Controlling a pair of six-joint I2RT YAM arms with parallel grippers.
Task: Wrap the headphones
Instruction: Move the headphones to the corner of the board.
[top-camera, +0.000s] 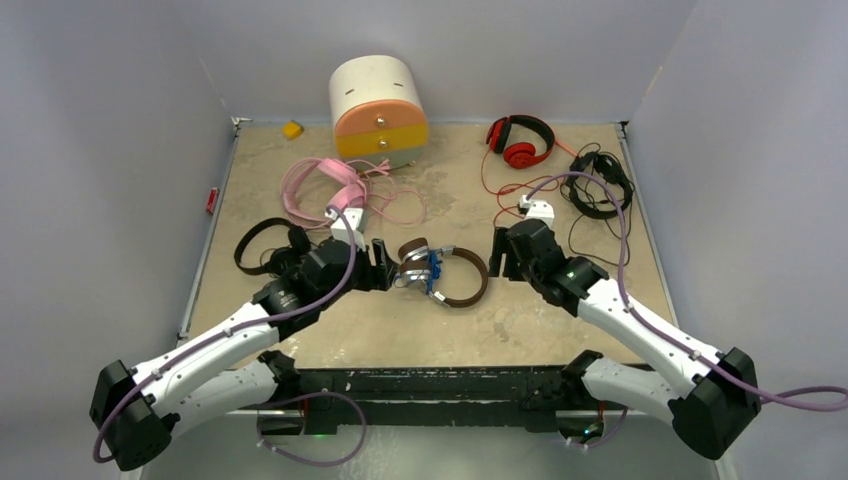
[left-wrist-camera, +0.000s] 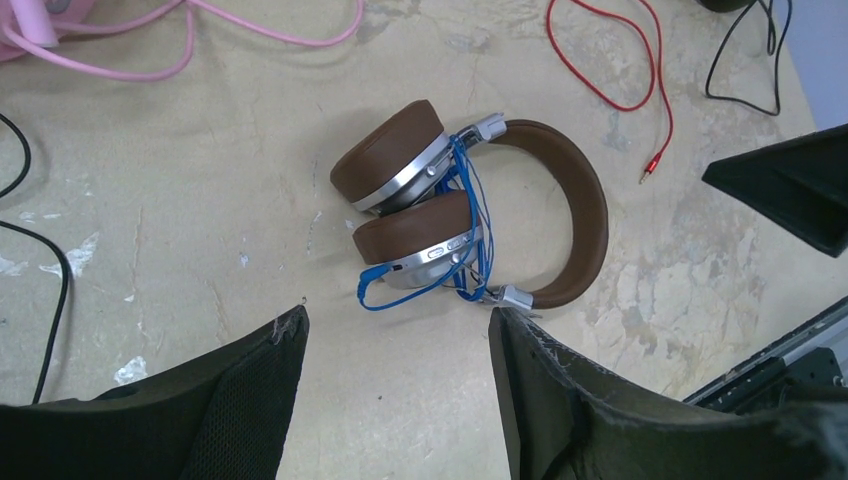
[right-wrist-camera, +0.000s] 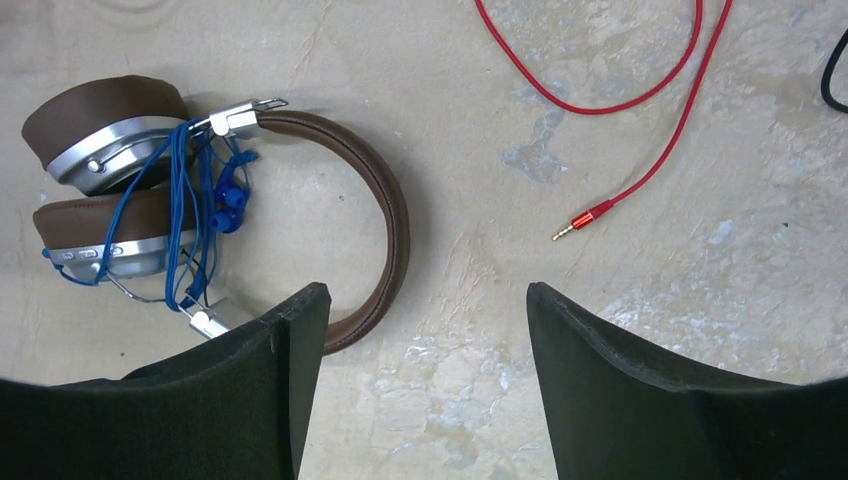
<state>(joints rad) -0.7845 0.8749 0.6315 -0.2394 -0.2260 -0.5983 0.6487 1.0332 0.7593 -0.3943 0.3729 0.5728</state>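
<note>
Brown headphones (top-camera: 445, 268) with silver hinges lie folded mid-table, a blue cable wound around their cups (left-wrist-camera: 470, 215) (right-wrist-camera: 195, 200). My left gripper (top-camera: 381, 264) stands open just left of them, nothing between its fingers (left-wrist-camera: 397, 320). Just right of the brown headband my right gripper (top-camera: 497, 254) is open and empty too (right-wrist-camera: 428, 295). Pink headphones (top-camera: 322, 183), red headphones (top-camera: 521, 140) and two black headphones (top-camera: 270, 245) (top-camera: 600, 183) lie around with loose cables.
A white-orange-yellow drawer box (top-camera: 378, 108) stands at the back centre, a small yellow piece (top-camera: 292, 129) to its left. The red cable's plug (right-wrist-camera: 580, 220) lies on the table ahead of my right gripper. Walls close in the table's sides.
</note>
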